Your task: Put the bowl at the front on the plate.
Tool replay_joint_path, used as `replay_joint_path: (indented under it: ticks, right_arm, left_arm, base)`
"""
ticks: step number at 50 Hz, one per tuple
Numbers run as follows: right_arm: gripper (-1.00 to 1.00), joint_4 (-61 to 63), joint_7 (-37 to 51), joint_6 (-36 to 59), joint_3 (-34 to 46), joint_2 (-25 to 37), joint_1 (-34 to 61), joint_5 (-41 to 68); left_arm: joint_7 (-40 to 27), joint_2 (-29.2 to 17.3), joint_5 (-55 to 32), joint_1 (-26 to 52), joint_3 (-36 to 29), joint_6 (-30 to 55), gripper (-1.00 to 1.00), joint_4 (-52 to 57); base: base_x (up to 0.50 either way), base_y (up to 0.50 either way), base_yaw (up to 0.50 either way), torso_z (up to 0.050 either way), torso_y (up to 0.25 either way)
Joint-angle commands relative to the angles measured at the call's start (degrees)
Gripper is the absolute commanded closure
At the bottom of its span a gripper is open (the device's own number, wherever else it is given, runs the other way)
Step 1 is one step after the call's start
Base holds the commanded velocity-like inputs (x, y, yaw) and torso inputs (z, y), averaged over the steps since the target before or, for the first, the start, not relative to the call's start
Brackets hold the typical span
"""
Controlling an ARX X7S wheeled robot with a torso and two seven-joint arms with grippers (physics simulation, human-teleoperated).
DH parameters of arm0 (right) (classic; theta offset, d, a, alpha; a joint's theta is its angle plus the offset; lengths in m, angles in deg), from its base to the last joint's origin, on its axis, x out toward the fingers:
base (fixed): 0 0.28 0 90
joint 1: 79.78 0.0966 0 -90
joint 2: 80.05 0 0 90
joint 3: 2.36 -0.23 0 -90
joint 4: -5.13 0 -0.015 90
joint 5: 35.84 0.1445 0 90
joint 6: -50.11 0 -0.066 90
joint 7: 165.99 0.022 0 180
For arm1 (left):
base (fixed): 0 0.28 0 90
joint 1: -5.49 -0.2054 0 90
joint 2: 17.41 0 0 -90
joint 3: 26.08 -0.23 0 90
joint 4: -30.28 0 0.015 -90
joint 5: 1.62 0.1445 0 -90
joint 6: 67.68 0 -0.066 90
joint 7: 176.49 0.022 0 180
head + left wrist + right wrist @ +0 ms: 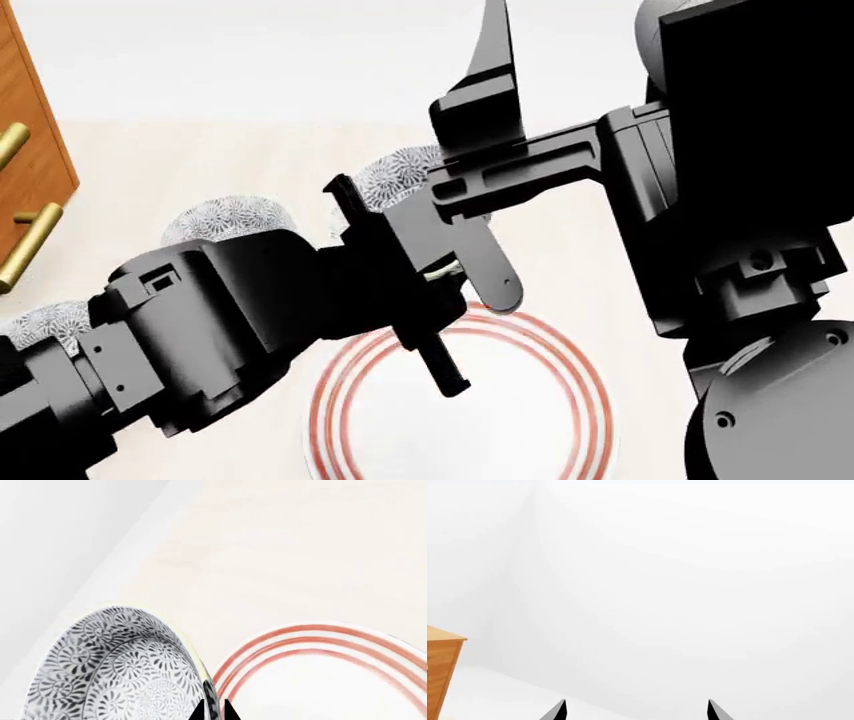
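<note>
In the left wrist view, the two black fingertips of the left gripper (213, 711) stand close together with the rim of the bowl (120, 665) between them: one tip is inside the bowl wall, the other outside, so the fingers are narrow and pinched on that rim. The bowl spreads away to one side of the fingers, its patterned inside facing the camera. Just on the other side of the fingers lies the plate (320, 645), its red rings curving close by the outer fingertip; whether bowl and plate touch cannot be told. Beyond both is the pale tabletop (280, 555).

In the head view the left arm hides most of the held bowl. The plate (534, 330) shows below and beyond that arm. Past the arm, two more patterned bowls (234, 218) peek out, one behind the left forearm and one lower down at the far left.

The right gripper (636, 710) is held up facing a blank wall, its two tips wide apart with nothing between them. A wooden cabinet (440, 675) stands off to one side.
</note>
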Motion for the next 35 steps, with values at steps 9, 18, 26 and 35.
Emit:
replay_joint_path:
  ticks: [9, 18, 26, 35]
  right_arm:
    - [-1.0, 0.6, 0.8, -0.1, -0.4, 0.6, -0.3, 0.7]
    - [-1.0, 0.7, 1.0, -0.2, -0.5, 0.7, -0.4, 1.0]
    - [-1.0, 0.5, 0.9, -0.4, -0.2, 0.8, -0.3, 1.1]
    - [-1.0, 0.0, 0.8, -0.8, 0.2, 0.9, -0.1, 1.0]
  left_arm:
    - [-1.4, 0.3, -0.4, 0.3, -6.2, 2.7, 1.0, 0.8]
    - [-0.7, 0.3, 1.1, -0.3, -5.7, 3.7, 1.0, 2.5]
    - [-0.4, 0.3, 1.8, -1.1, -5.7, 4.2, 1.0, 5.0]
    - [-0.3, 0.3, 2.2, -1.8, -5.8, 4.3, 1.0, 6.8]
  base:
    - [0.0, 0.0, 0.0, 0.0, 0.001]
    - [0.0, 0.0, 0.0, 0.0, 0.0]
    - [0.0, 0.0, 0.0, 0.0, 0.001]
    - [0.0, 0.0, 0.0, 0.0, 0.0]
